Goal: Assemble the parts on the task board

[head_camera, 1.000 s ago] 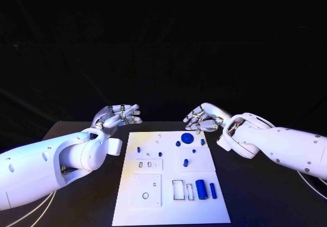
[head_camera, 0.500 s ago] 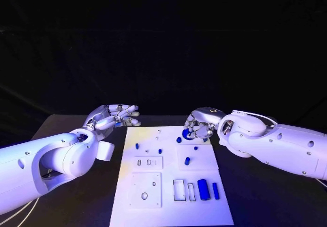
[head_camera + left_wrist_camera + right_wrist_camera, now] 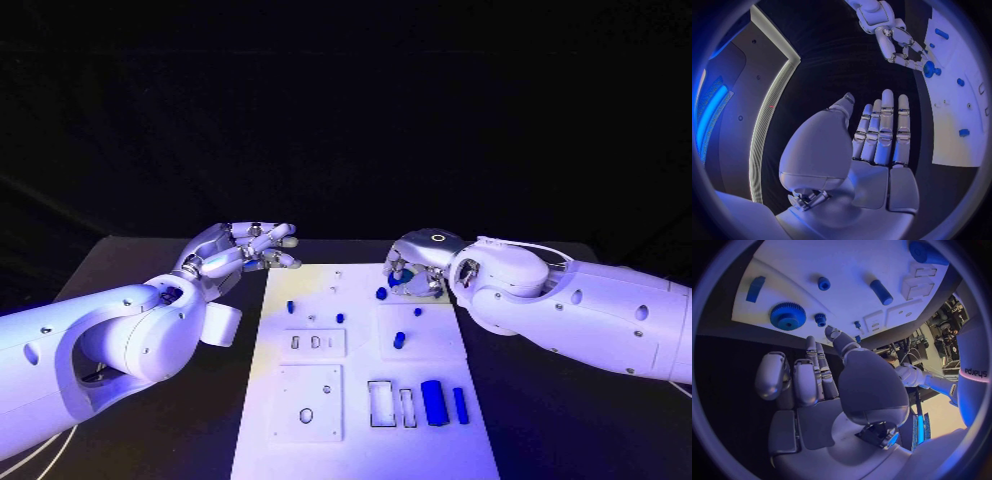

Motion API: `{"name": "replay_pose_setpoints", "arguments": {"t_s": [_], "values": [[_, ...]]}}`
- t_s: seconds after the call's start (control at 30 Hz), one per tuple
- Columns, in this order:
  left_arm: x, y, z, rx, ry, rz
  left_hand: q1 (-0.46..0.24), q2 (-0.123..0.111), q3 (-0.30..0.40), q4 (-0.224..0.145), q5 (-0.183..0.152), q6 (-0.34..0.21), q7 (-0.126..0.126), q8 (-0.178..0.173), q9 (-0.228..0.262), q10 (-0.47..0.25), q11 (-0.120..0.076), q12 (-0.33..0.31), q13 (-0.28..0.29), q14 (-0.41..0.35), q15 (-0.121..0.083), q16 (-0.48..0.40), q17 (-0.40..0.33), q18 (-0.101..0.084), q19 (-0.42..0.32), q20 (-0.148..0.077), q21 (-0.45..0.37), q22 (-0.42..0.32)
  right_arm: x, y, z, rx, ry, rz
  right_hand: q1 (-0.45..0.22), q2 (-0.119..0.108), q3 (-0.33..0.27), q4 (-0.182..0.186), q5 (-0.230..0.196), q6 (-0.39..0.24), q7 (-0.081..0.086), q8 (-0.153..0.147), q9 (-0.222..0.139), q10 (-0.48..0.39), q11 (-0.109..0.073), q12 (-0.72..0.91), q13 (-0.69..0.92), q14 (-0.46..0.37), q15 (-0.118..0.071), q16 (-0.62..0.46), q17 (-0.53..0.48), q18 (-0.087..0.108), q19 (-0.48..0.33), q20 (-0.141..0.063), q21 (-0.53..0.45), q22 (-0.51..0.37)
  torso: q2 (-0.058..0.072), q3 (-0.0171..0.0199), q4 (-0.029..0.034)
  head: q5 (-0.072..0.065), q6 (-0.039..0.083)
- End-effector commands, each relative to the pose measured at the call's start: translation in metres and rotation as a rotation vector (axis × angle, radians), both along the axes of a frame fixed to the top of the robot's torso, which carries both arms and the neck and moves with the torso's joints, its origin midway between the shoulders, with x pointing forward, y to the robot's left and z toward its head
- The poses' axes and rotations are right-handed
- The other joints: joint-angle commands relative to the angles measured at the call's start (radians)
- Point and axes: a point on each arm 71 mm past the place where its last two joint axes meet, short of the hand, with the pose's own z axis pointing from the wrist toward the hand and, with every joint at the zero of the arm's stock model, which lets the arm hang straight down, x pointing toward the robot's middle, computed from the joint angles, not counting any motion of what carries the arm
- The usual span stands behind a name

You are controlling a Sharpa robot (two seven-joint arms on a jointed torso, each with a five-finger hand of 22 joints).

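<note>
The black counter (image 3: 173, 440) carries the white task board (image 3: 361, 420), which lies lengthwise between the two arms. The left robot hand (image 3: 242, 246) hovers off the board's far left corner, over bare counter; in the left wrist view its fingers (image 3: 882, 130) lie straight and side by side with nothing in them, so it is released. The right robot hand (image 3: 415, 272) reaches over the board's far right corner, just above the blue gear (image 3: 787, 316). The right wrist view shows its fingers (image 3: 807, 380) loosely bent with nothing between them, apart from the gear, so it too is released.

On the board, the gear lies near the far edge, with a small blue peg (image 3: 820, 319) just beside it and a flat blue piece (image 3: 755, 288) nearby. A thick blue cylinder (image 3: 433, 402) and a slimmer blue bar (image 3: 460, 403) lie side by side at the near right, next to empty rectangular slots (image 3: 379, 403). A short blue pin (image 3: 398, 340) stands mid-board.
</note>
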Motion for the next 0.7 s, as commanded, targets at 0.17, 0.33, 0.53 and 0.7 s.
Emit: {"name": "replay_pose_setpoints", "arguments": {"t_s": [0.17,0.33,0.53,0.7], "values": [[-0.001,-0.002,0.003,-0.017,-0.008,-0.021,-0.011,0.001,-0.007,0.0,0.002,0.0,0.009,-0.007,-0.002,-0.005,0.006,-0.01,-0.002,-0.005,0.004,0.007,0.003,0.003,0.003,0.0,0.005,0.001,0.001,0.007,-0.001,-0.056,-0.024,0.01,0.008,-0.001,0.01,0.003,0.003,0.005,-0.004,-0.004,0.002,-0.005,0.0,0.006,0.002,0.052,0.004,0.015,0.015,-0.014,0.009,0.001,0.016,0.02,0.008,-0.0002,0.0025,-0.002,0.006],[-0.002,-0.003,0.003,-0.02,-0.007,-0.023,-0.012,0.002,-0.009,-0.001,0.002,-0.002,0.012,-0.011,-0.003,-0.008,0.009,-0.014,-0.003,-0.009,0.005,0.009,0.006,0.002,0.001,0.0,0.005,0.001,0.004,0.01,-0.002,-0.068,-0.031,0.009,0.007,-0.002,0.011,0.004,0.003,0.006,-0.003,-0.004,0.002,-0.005,0.0,0.006,0.002,0.052,0.004,0.015,0.015,-0.014,0.008,0.001,0.016,0.019,0.01,-0.0008,0.0061,-0.004,0.006],[-0.003,-0.003,0.003,-0.022,-0.004,-0.028,-0.013,0.003,-0.009,-0.001,0.002,-0.003,0.013,-0.012,-0.003,-0.009,0.01,-0.016,-0.003,-0.011,0.006,0.01,0.007,0.003,0.0,0.0,0.006,0.001,0.006,0.015,-0.004,-0.08,-0.026,0.018,0.008,0.001,0.015,0.007,0.003,0.007,-0.003,-0.004,0.002,-0.005,0.0,0.008,0.002,0.051,0.005,0.021,0.021,-0.015,0.01,0.002,0.021,0.028,0.013,-0.0012,0.0075,-0.009,0.011],[-0.003,-0.004,0.004,-0.028,0.002,-0.03,-0.012,0.005,-0.01,-0.004,0.002,-0.007,0.017,-0.018,-0.004,-0.013,0.013,-0.021,-0.004,-0.016,0.009,0.013,0.01,0.003,0.001,0.0,0.008,0.001,0.007,0.018,-0.006,-0.094,-0.029,0.02,0.009,0.002,0.018,0.008,0.003,0.007,-0.003,-0.005,0.002,-0.005,0.0,0.009,0.002,0.051,0.005,0.022,0.022,-0.015,0.01,0.002,0.023,0.032,0.016,-0.0013,0.0083,-0.008,0.012]]}}
